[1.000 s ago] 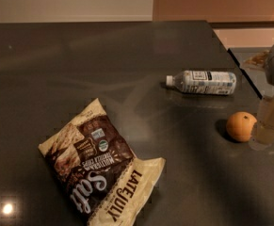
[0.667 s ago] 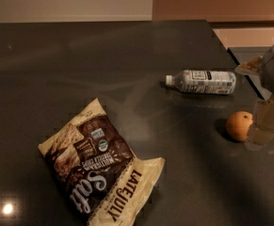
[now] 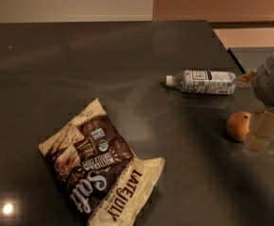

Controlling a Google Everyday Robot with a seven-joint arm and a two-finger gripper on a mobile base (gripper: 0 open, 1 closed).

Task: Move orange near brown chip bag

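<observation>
The orange (image 3: 238, 126) is small and round and sits on the dark table at the right. The brown chip bag (image 3: 99, 166), cream and dark brown with "LATE JULY" and "Salt" printed on it, lies flat at the lower left, far from the orange. My gripper (image 3: 263, 127) is at the right edge of the view, right beside the orange on its right side and low over the table. Part of the arm above it is cut off by the frame edge.
A clear plastic water bottle (image 3: 202, 81) with a white label lies on its side behind the orange. The dark table (image 3: 80, 69) ends at the right, just beyond the gripper. A bright light reflection shows at the lower left.
My gripper has shifted a little left and down, closer to the orange. The orange, the bag and the bottle have not moved.
</observation>
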